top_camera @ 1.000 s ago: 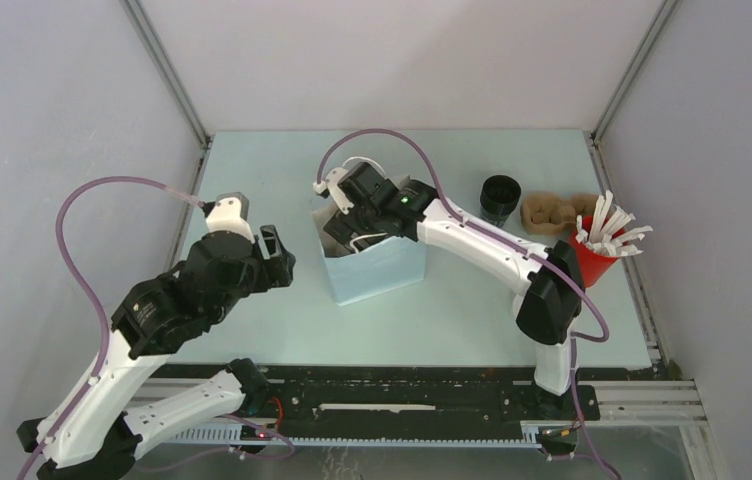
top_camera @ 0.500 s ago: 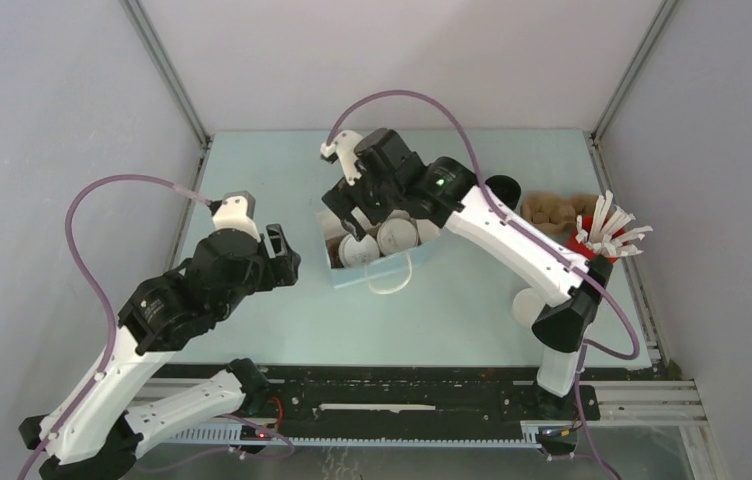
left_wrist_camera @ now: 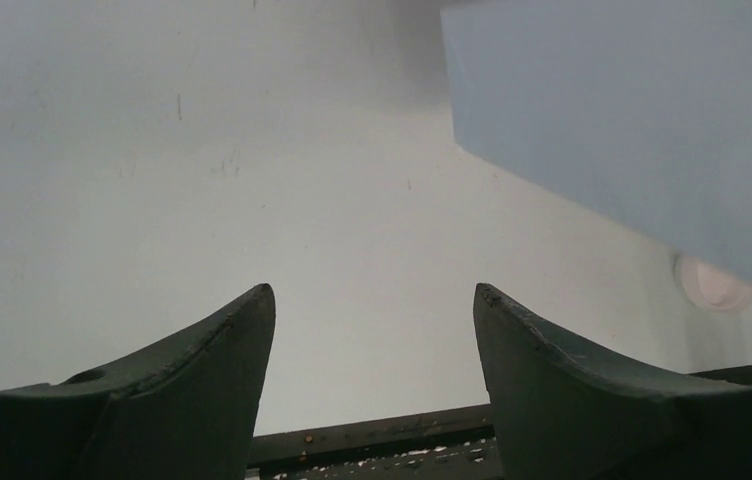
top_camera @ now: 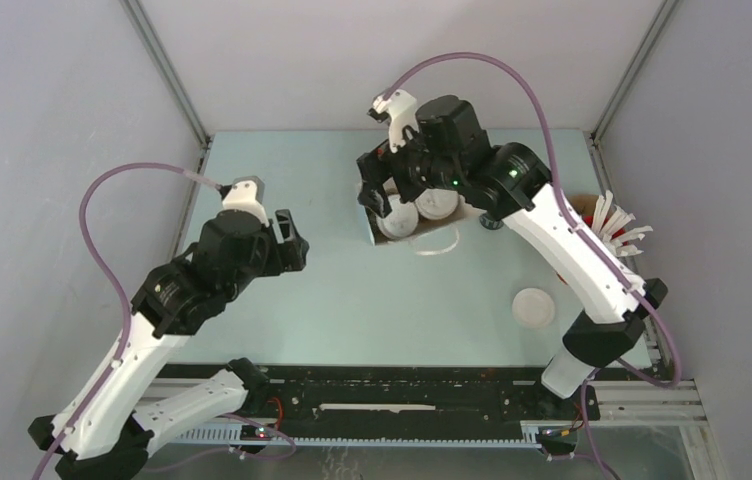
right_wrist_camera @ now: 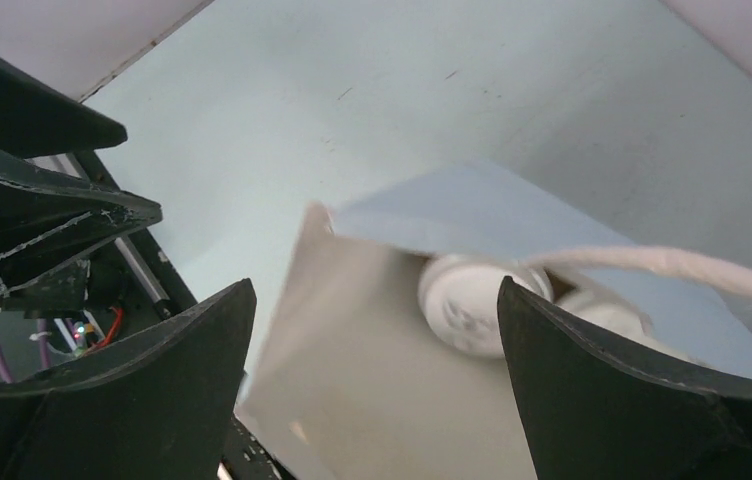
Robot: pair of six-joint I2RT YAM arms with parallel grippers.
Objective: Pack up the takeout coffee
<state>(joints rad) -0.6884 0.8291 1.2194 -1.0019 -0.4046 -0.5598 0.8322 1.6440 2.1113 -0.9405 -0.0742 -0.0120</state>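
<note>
The light blue paper bag (top_camera: 367, 226) stands at the table's far middle with two white-lidded coffee cups (top_camera: 398, 222) inside. Its white handle (top_camera: 438, 245) hangs over the near side. My right gripper (top_camera: 380, 192) hovers over the bag's mouth, open and empty. In the right wrist view it (right_wrist_camera: 377, 300) looks down at the bag's inner wall (right_wrist_camera: 352, 350), a cup lid (right_wrist_camera: 467, 305) and the handle (right_wrist_camera: 672, 265). My left gripper (top_camera: 292, 243) is open and empty, left of the bag. The left wrist view shows it (left_wrist_camera: 372, 300) over bare table, the bag (left_wrist_camera: 632, 120) at upper right.
A loose white lid (top_camera: 533, 307) lies on the table at the near right and shows in the left wrist view (left_wrist_camera: 712, 283). A red cup of white stir sticks (top_camera: 607, 240) stands at the right edge. A black cup (top_camera: 493, 218) is mostly hidden behind my right arm.
My right gripper has risen out of the bag and moved back and to the right. The bag has shifted the same way. My left gripper has moved slightly towards the far side.
</note>
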